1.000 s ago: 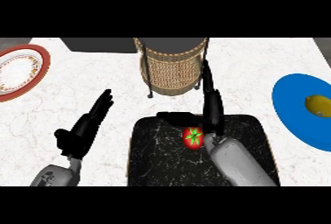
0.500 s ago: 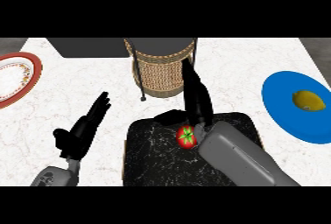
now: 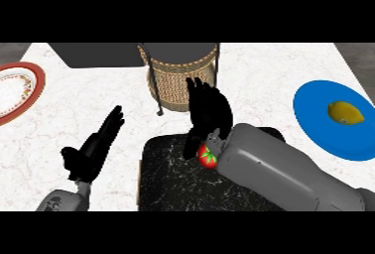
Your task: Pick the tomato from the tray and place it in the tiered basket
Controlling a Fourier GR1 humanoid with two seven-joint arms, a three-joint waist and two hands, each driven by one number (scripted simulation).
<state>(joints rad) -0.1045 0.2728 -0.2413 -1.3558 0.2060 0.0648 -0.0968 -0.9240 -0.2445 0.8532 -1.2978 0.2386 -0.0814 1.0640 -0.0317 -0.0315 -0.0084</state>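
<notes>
- At the far left, well clear of any fingers, a red-rimmed plate (image 3: 13,94) lies on the white marbled desk (image 3: 73,114); I see no hazard in it.
- The left hand (image 3: 92,149) rests on the desk just left of the tray, its fingers (image 3: 110,121) straight and released, holding nothing. It would only matter if it drifted right, into the tray's edge.
- The dark tray (image 3: 168,173) lies under the right forearm, and the tomato (image 3: 207,156) sits on it, low against the heel of the right hand (image 3: 209,111).
- The right hand's fingers (image 3: 199,92) stretch straight up past the tomato toward the basket, released, not curled round anything. The risk, as I judge it: closing from here would catch air, since the tomato lies behind the fingertips (half hidden by the wrist), or the wrist could nudge it rolling across the tray.
- The tiered basket (image 3: 179,69) stands just beyond those fingertips; reaching any further forward could knock its wicker wall or thin legs.
- Far right, a blue plate (image 3: 315,119) carries a yellow fruit (image 3: 345,112), well apart from everything.
</notes>
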